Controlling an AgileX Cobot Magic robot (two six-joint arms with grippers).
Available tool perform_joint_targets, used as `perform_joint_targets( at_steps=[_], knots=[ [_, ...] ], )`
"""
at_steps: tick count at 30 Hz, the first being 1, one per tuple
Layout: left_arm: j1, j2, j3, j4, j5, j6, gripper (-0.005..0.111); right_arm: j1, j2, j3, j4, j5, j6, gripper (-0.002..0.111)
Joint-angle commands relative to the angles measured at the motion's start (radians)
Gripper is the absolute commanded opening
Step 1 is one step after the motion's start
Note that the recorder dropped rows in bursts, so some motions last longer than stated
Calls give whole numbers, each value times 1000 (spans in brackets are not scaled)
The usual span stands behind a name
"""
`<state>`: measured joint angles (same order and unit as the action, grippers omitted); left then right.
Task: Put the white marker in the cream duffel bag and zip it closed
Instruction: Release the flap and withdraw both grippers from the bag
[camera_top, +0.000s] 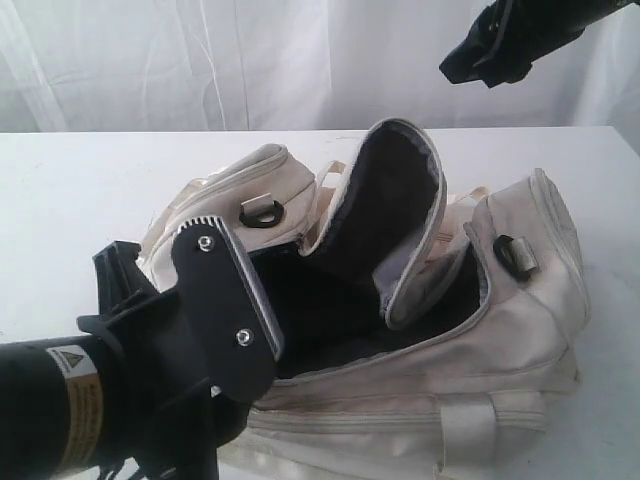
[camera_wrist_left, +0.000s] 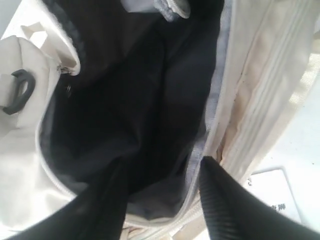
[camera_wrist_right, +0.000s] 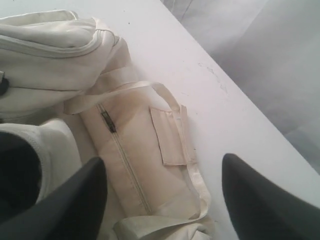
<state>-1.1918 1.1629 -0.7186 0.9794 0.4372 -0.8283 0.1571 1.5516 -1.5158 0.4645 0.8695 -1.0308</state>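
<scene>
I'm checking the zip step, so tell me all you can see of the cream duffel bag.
The cream duffel bag is soft fabric, lying on the white table. Its main zip is open, the top flap standing up, showing dark lining. Black clips, webbing handles and a zipped side pocket show.

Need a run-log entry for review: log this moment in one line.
cream duffel bag: unzipped, flap up | white marker: not in view | left gripper: open, over bag opening | right gripper: open, empty, raised

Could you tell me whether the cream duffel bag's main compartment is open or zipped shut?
Open. On the cream duffel bag the flap stands up, and the dark lining is exposed.
</scene>
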Motion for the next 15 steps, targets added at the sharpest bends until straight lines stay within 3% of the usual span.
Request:
perform_joint_targets(
  at_steps=[1, 8, 15],
  knots=[
    [-7, -66, 7, -16, 77, -11, 50, -9, -5, -6, 17, 37, 10, 62],
    [-7, -224, 7, -35, 169, -10, 50, -9, -24, -6, 39, 50, 21, 59],
    [-7, -361, 7, -66, 386, 74, 50, -49, -93, 37, 37, 48, 42, 59]
  ],
)
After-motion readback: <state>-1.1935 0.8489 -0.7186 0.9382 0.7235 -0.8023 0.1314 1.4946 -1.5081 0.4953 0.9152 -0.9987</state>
